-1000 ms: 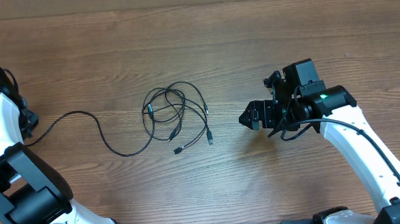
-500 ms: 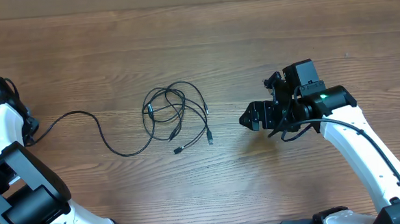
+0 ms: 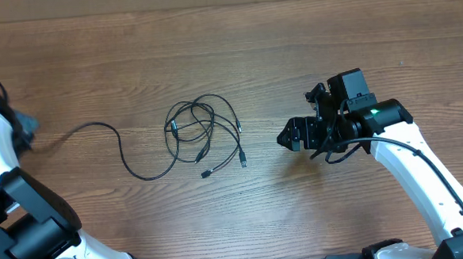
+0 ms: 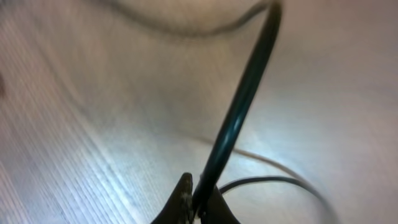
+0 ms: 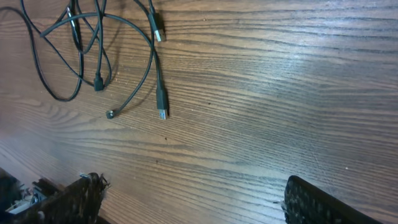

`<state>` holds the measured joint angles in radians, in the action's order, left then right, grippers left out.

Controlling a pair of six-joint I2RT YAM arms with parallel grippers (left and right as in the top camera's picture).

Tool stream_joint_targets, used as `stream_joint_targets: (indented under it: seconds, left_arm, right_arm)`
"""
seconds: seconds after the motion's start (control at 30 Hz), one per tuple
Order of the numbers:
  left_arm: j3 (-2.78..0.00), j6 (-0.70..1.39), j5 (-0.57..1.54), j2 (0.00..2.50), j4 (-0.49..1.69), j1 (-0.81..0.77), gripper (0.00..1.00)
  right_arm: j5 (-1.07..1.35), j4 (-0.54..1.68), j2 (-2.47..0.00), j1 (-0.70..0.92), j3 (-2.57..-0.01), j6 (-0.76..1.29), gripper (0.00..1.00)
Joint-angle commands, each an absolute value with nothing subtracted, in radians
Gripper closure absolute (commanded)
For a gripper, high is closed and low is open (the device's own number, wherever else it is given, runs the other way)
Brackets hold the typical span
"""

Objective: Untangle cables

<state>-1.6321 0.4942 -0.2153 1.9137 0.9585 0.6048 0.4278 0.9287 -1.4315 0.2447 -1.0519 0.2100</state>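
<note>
A tangle of black cables [image 3: 202,129] lies mid-counter [image 3: 291,47], its silver-tipped plugs [image 5: 163,113] lying left of the right gripper [image 3: 283,137], whose jaws stand wide apart and empty, well apart from it. At far left, the left gripper [image 4: 198,205] has its jaws pinched on a separate cable [image 3: 122,155] that reaches the tangle's left edge.

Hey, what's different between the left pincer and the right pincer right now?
The left pincer is shut on a cable strand; the right pincer is open and holds nothing. The left pincer sits at the far left of the overhead view, its strand running back to the tangle; the right pincer hovers just right of the tangle, apart from it. Both are dark two-finger pincers over the wooden table.
</note>
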Motion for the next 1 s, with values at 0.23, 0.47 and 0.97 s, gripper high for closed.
stream_joint_targets:
  seconds: [0.23, 0.47, 0.97]
  left_arm:
    - [-2.339, 0.426, -0.113, 1.896, 1.038, 0.61, 0.96]
    - [-2.605, 0.422, -0.114, 1.896, 1.05, 0.613, 0.96]
    - [-2.619, 0.407, -0.001, 1.927, 1.24, 0.608, 0.96]
  right_arm:
    - [0.419, 0.93, -1.431, 0.246, -1.047, 0.217, 0.1]
    - [0.419, 0.93, -1.431, 0.246, -1.047, 0.217, 0.1]
    - [0.419, 0.922, -1.431, 0.246, -1.047, 0.217, 0.1]
